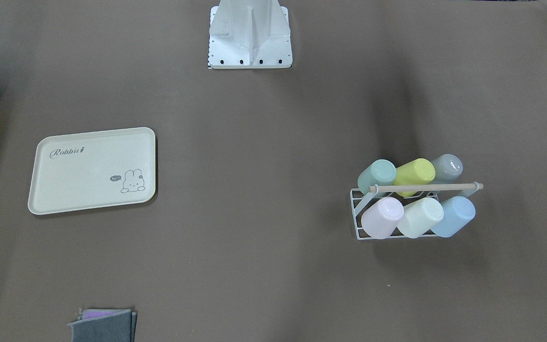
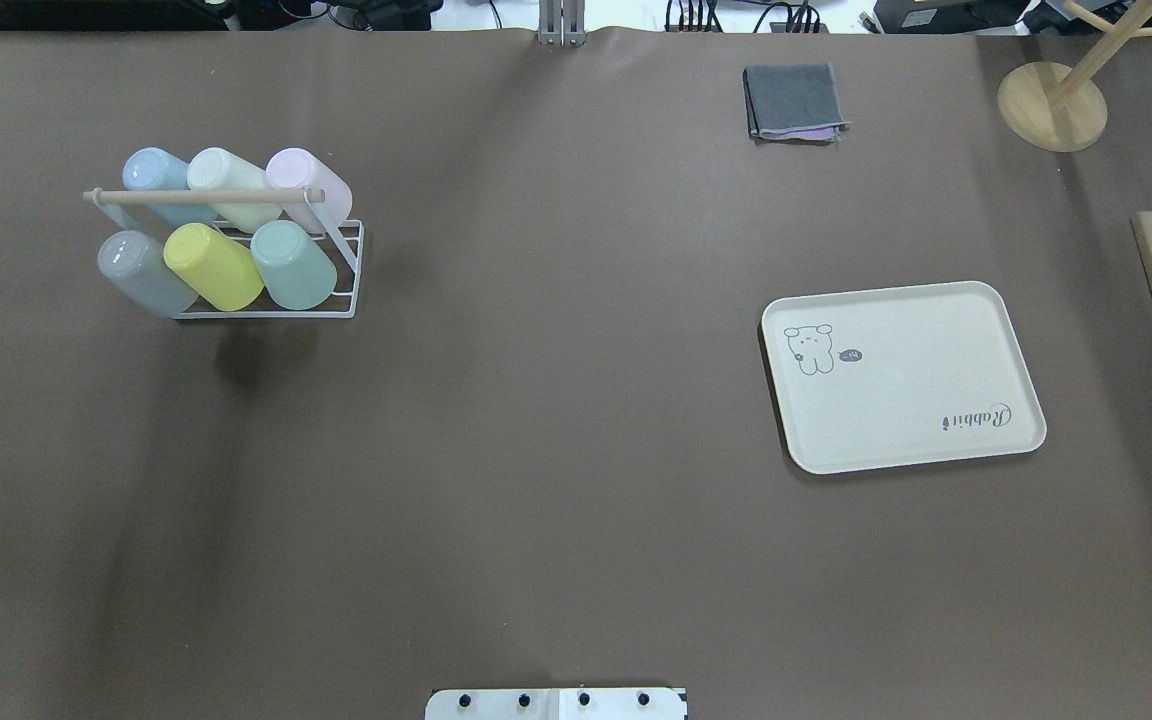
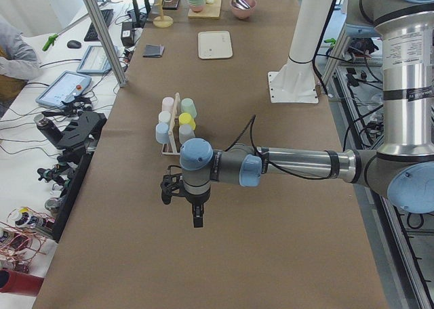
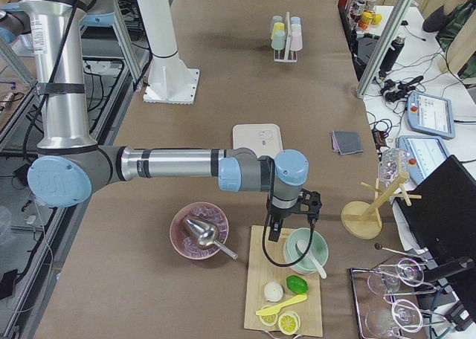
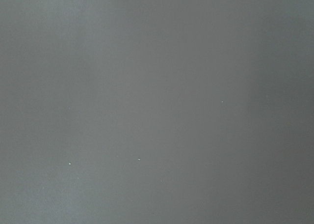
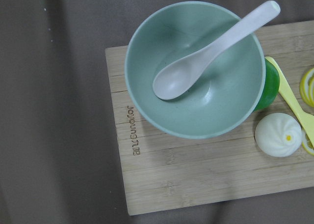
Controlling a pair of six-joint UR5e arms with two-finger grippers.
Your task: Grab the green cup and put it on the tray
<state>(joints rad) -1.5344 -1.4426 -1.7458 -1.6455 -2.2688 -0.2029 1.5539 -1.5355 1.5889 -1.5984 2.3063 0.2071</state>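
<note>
At ten o'clock on the table [image 2: 576, 450], read from the robot's side with twelve at the far edge, a white wire rack [image 2: 348, 300] carries six cups in two rows under a wooden bar [image 2: 201, 196].

1. Task item: the green cup [image 2: 293, 265] sits on the rack bottom-up and tilted, at the rack's four o'clock corner, in the row nearer the robot. A yellow-green cup [image 2: 213, 266] lies against it at its nine o'clock. A pink cup [image 2: 308, 185] stands across the bar at its twelve o'clock.

2. Destination: the tray [image 2: 916, 400] lies flat at three o'clock, well apart from the rack. A folded grey cloth [image 2: 794, 100] lies at one o'clock.

3. Left gripper [image 3: 196, 217]: it hangs pointing down over bare table beyond the rack's nine o'clock side, touching nothing. Seen from the side only; I cannot tell whether its fingers are spread or closed.

4. Right gripper [image 4: 273, 231]: it hangs over a green bowl [image 6: 147, 52] holding a pale spoon [image 6: 206, 54], on a bamboo board [image 6: 162, 175] past the tray's three o'clock side. Its finger state likewise cannot be told.
</note>
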